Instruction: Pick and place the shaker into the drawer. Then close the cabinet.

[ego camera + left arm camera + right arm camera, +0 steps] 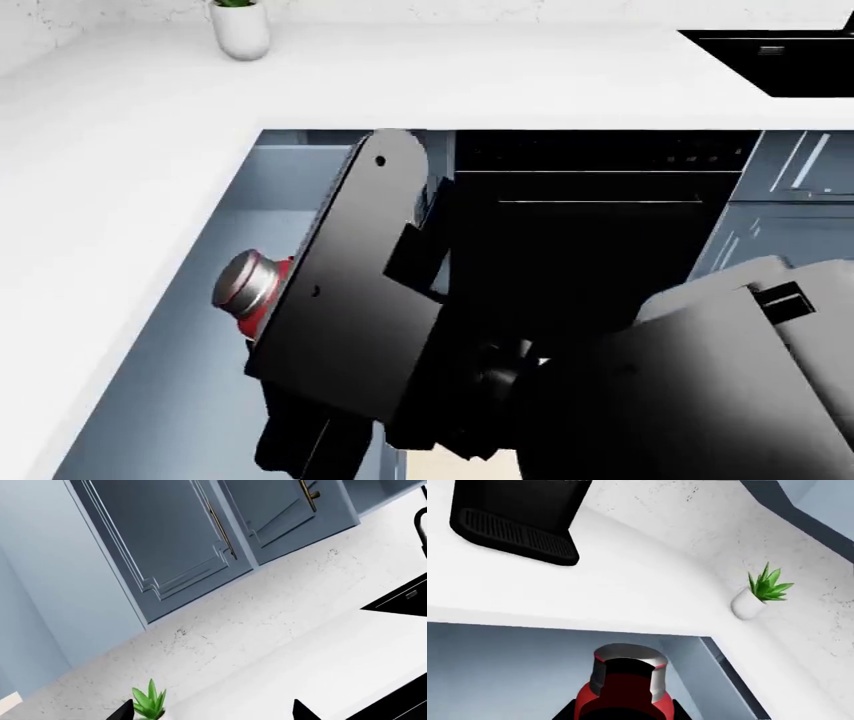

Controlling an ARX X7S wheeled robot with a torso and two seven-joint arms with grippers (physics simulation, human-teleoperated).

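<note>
The red shaker (248, 284) with its silver cap is held above the open pale blue-grey drawer (160, 400), near the drawer's left side and tilted. In the right wrist view the shaker (624, 690) fills the space between the two dark fingertips of my right gripper (624, 714), which is shut on it, with the drawer's floor (494, 670) beneath. A black arm (354, 290) hides the right gripper in the head view. My left gripper (213, 712) is open with nothing between its fingers and faces the wall.
A white L-shaped counter (120, 150) wraps round the drawer. On it stands a potted plant (243, 28), also seen as the plant (150, 702) near the left fingertips. The black oven front (601, 230) is right of the drawer, a black sink (787, 55) at the far right, blue wall cabinets (167, 545) above.
</note>
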